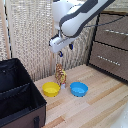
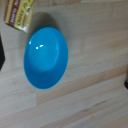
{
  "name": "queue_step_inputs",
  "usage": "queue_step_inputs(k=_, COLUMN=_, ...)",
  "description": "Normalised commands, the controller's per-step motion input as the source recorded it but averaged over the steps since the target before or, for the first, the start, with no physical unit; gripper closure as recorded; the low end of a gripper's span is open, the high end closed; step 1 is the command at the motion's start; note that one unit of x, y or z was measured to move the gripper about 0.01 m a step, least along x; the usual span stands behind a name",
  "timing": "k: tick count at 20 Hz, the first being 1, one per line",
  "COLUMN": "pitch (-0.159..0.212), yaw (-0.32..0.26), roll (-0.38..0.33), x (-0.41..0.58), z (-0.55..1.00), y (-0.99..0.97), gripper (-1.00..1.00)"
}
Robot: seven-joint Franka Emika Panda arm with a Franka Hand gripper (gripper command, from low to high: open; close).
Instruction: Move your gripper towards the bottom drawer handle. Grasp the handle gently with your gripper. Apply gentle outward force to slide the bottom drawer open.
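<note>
Silver and untouched, the bottom drawer handle (image 1: 108,59) sits on the closed bottom drawer (image 1: 111,61) at the exterior view's right. Well apart, the gripper (image 1: 65,50) hangs above the blue bowl (image 2: 46,57), fingers fully parted, holding nothing. Approach, grasp and pull all remain.

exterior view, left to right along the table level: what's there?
Black fabric case → yellow bowl → blue bowl → dark brown dresser with two drawer fronts, at the exterior view's right. The small packet behind the bowls sits between them, so I left it out.
</note>
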Motion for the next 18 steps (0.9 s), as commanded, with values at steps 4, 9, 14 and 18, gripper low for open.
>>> queue_step_inputs(k=4, pitch=0.062, yaw=0.145, roll=-0.350, x=-0.026, z=-0.12, y=-0.24, gripper=-1.00)
queue_step_inputs(k=9, pitch=0.060, yaw=0.141, roll=-0.356, x=-0.034, z=-0.12, y=-0.24, gripper=-1.00)
queue_step_inputs(k=14, pitch=0.039, yaw=0.149, roll=-0.367, x=-0.035, z=-0.12, y=-0.21, gripper=-1.00)
queue_step_inputs(k=18, pitch=0.027, yaw=0.157, roll=-0.375, x=-0.059, z=-0.13, y=-0.16, gripper=-1.00)
